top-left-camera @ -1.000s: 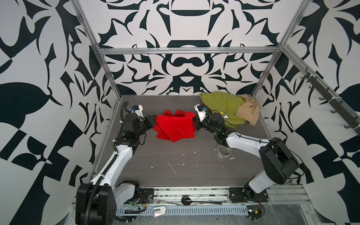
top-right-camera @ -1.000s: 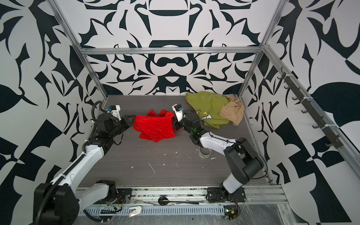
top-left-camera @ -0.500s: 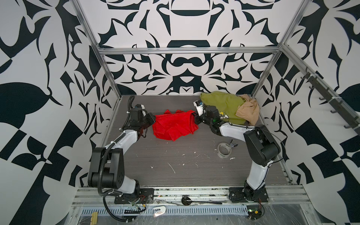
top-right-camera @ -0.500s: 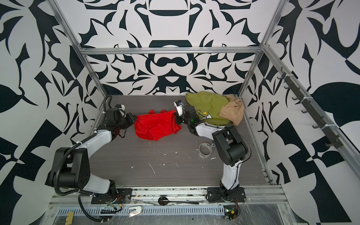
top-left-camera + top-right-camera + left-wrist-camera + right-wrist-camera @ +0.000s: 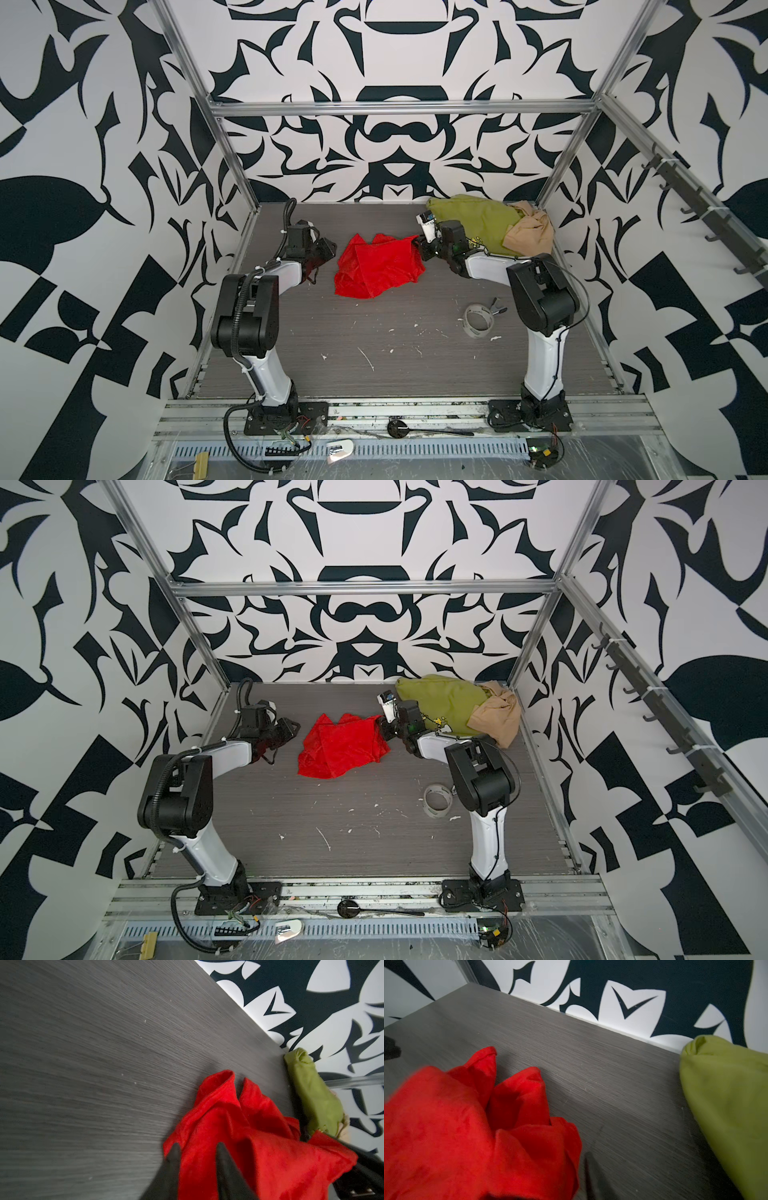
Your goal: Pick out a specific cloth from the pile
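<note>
L tool (image 5: 328,252) just beside cloth (image 5: 376,266) | R tool (image 5: 420,248) at its edge

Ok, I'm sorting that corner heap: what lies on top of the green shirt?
A beige garment drapes over the right end of the green shirt in both top views; whatever lies beneath either is covered.

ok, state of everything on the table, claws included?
Bright red thin cloth: crumpled on the grey wood-grain table, clear of the other garments.
Olive-green shirt: heaped in the far corner.
Beige garment: bunched against the shirt.
Pale tape roll: lying flat.
Left claw: open, tips at the red cloth's edge.
Right claw: one finger hidden by cloth; grip unclear.
</note>
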`<move>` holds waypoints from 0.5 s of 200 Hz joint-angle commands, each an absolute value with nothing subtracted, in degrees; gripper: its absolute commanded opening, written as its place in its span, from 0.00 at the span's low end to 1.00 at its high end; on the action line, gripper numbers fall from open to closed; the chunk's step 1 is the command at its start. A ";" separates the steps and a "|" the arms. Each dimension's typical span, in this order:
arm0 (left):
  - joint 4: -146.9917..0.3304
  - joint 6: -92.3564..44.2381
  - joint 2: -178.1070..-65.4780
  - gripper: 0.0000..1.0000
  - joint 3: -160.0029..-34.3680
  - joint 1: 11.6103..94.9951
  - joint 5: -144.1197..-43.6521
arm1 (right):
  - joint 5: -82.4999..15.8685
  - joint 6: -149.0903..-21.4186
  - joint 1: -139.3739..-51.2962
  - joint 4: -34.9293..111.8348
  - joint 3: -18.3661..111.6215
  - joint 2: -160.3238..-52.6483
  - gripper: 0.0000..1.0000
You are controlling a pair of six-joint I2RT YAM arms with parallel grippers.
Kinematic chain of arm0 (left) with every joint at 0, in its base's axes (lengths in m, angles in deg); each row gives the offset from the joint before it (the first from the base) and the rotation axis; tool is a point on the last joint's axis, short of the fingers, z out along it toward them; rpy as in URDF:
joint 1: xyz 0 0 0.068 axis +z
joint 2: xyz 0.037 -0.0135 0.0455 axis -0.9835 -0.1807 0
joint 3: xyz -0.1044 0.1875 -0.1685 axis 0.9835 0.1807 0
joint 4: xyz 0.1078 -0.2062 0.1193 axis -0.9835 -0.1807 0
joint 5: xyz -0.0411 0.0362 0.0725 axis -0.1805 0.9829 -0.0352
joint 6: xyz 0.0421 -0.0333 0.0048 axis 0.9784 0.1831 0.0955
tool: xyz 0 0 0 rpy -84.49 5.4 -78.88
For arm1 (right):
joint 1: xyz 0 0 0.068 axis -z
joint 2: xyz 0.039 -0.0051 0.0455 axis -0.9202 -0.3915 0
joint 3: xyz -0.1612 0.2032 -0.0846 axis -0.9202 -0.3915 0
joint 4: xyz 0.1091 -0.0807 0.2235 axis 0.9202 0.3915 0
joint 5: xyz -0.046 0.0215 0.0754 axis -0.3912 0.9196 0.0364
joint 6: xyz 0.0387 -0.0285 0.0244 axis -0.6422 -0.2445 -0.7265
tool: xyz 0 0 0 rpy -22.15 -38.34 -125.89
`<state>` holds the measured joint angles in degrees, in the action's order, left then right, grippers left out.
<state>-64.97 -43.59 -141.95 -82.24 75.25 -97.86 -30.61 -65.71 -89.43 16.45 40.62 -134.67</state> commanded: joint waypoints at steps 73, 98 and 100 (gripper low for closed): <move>-67.99 -29.74 -122.69 0.78 -75.16 76.61 -90.02 | -31.29 -54.86 -88.89 40.49 40.64 -113.04 0.92; -70.37 -25.13 -114.32 0.96 -69.62 76.78 -85.14 | -33.40 -55.36 -86.41 39.32 32.64 -104.49 0.92; -70.77 -24.88 -113.62 0.97 -69.17 76.82 -84.39 | -33.71 -55.56 -86.01 39.22 31.95 -103.92 0.92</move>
